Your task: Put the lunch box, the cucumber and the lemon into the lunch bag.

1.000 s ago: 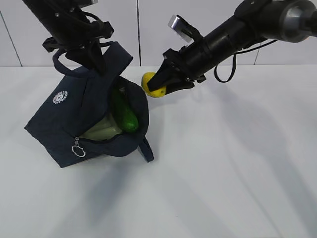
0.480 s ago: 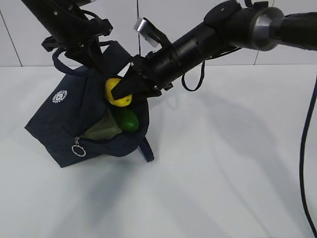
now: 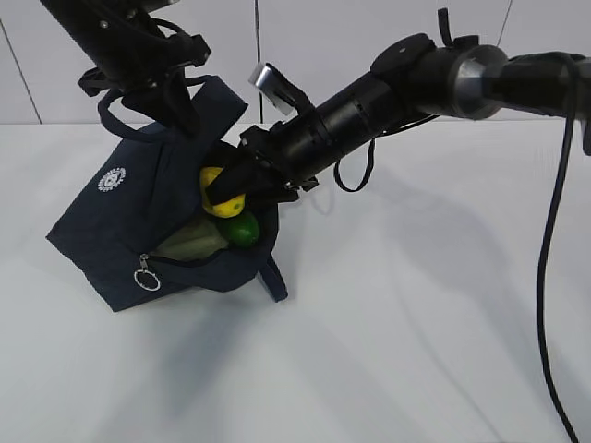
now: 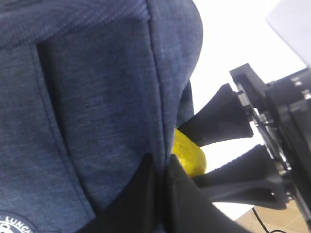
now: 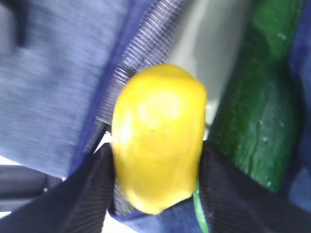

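Observation:
The navy lunch bag (image 3: 120,231) lies tilted on the white table, its mouth open to the right. My left gripper (image 3: 175,115) is shut on the bag's upper flap (image 4: 97,97) and holds it up. My right gripper (image 3: 222,194) has begun to open and is letting go of the yellow lemon (image 3: 220,189) in the bag's mouth, just above the dark green cucumber (image 3: 242,229). The lunch box's pale green lid (image 3: 189,240) shows inside the bag beside the cucumber. The right wrist view shows the lemon (image 5: 158,138) between the fingers, with the cucumber (image 5: 252,121) to its right. The lemon (image 4: 189,155) also shows in the left wrist view.
The bag's zip ring pull (image 3: 146,277) hangs at its front edge and a strap end (image 3: 274,277) lies on the table. The white table (image 3: 416,305) stretches to the right and front. A white wall stands behind.
My right gripper has carried the lemon left and down, from beside the bag into the bag's mouth. The left gripper has kept holding the flap up.

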{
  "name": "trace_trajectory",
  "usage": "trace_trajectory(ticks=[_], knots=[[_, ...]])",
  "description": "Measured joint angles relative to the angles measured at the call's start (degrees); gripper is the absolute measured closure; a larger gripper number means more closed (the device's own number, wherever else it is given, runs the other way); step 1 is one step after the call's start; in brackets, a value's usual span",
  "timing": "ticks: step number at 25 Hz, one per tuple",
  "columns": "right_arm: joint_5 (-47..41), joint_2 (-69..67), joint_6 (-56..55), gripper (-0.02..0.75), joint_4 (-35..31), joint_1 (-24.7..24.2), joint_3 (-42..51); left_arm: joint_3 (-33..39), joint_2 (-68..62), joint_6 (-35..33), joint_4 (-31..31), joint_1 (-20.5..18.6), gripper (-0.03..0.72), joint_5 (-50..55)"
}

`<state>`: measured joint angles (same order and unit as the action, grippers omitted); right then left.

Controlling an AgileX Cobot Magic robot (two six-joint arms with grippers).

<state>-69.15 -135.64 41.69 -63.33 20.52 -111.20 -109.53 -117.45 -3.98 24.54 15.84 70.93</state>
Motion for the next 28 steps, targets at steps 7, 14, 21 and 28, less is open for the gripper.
trace_trajectory(ticks=[7, 14, 21, 28], knots=[[0.0, -0.4, 2.6, 0.301, -2.0, 0.0, 0.0, 0.0, 0.0, 0.0, 0.0, 0.0, 0.695, 0.0], [0.0, -0.4, 1.9, 0.225, -2.7, -0.1, 0.0, 0.0, 0.0, 0.0, 0.0, 0.0, 0.695, 0.0], [0.0, -0.4, -0.8, 0.224, -3.2, -3.0, 0.0, 0.0, 0.0, 0.0, 0.0, 0.0, 0.695, 0.0], [0.2, -0.4, -2.6, 0.225, -3.0, -6.7, 0.0, 0.0, 0.0, 0.0, 0.0, 0.0, 0.695, 0.0]])
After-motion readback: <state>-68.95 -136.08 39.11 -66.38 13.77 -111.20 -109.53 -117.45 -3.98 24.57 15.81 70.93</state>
